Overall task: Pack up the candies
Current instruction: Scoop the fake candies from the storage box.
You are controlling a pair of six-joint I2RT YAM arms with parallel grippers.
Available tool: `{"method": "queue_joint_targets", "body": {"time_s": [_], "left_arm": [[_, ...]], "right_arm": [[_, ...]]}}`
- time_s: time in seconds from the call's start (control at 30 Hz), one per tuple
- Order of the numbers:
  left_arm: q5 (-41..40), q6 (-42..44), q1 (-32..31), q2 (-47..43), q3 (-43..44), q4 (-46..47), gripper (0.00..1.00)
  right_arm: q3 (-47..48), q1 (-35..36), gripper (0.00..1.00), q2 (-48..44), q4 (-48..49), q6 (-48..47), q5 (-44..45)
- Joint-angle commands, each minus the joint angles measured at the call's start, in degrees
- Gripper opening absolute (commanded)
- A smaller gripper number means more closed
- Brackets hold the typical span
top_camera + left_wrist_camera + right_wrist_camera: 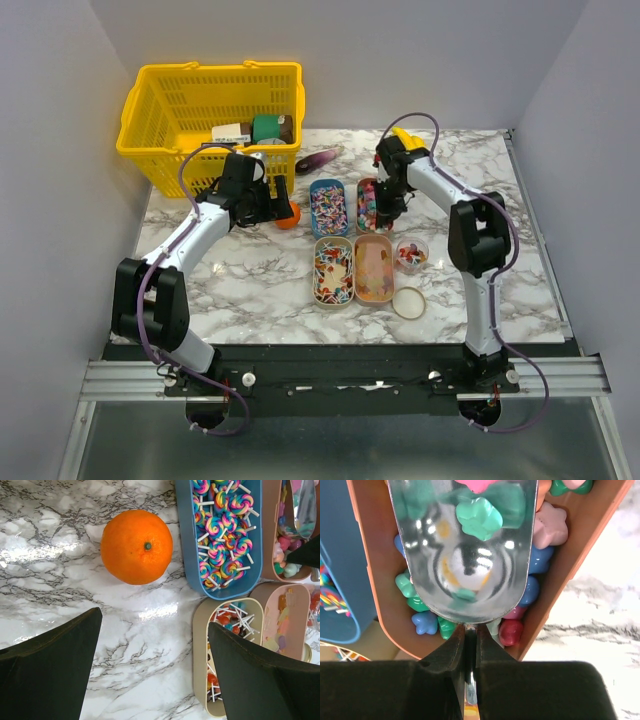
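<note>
The candies fill four oval trays: swirl lollipops in a blue tray, star-shaped sweets in a brown tray, ball lollipops in a cream tray, and soft sweets in a pink tray. My right gripper is shut on the handle of a metal scoop. The scoop lies in the brown tray with a green sweet in its bowl. My left gripper is open and empty over bare marble, left of the cream tray.
An orange lies just beyond the left gripper. A yellow basket with goods stands at the back left, and a purple item lies beside it. A small clear cup of sweets and its round lid sit right of the pink tray.
</note>
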Motion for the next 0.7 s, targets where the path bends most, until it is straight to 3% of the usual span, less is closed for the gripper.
{"method": "queue_joint_targets", "body": {"time_s": [0.0, 0.67], "left_arm": [[-1.4, 1.0, 0.5, 0.7, 0.7, -0.3, 0.99], [-0.9, 0.7, 0.7, 0.1, -0.4, 0.7, 0.99]], "right_arm": [[-2.7, 0.3, 0.01, -4.4, -0.5, -1.8, 0.3], [-12.4, 2.4, 0.01, -14.9, 4.4, -3.1, -1.0]]}}
